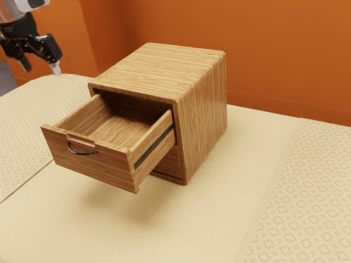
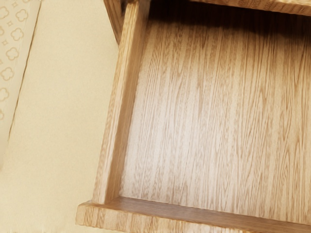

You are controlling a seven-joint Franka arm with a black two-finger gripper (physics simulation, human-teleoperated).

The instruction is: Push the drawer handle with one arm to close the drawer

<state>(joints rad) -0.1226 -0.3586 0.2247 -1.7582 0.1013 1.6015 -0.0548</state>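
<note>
Drawer front (image 1: 90, 167), nearest the exterior camera, stands well out from the wooden cabinet (image 1: 204, 101), with the open drawer's side wall (image 2: 115, 116) and bare floor (image 2: 209, 116) exposed in the wrist view. The handle (image 1: 82, 153), a dark curved pull, is mounted on the outer face of that front, near its upper edge; a dark runner (image 1: 155, 147) marks the extended side. The gripper (image 1: 41, 70) is at the exterior view's upper left, raised above the table (image 1: 219, 219) and apart from the handle, its two fingers spread with nothing between them. The step in hand is judged to be the approach, contact and closing both being still to come. The next move calls for bringing the hand down to the outside of the front, level with the handle, then pushing straight toward the cabinet along the line of the runner, since an oblique push could make the drawer bind.
</note>
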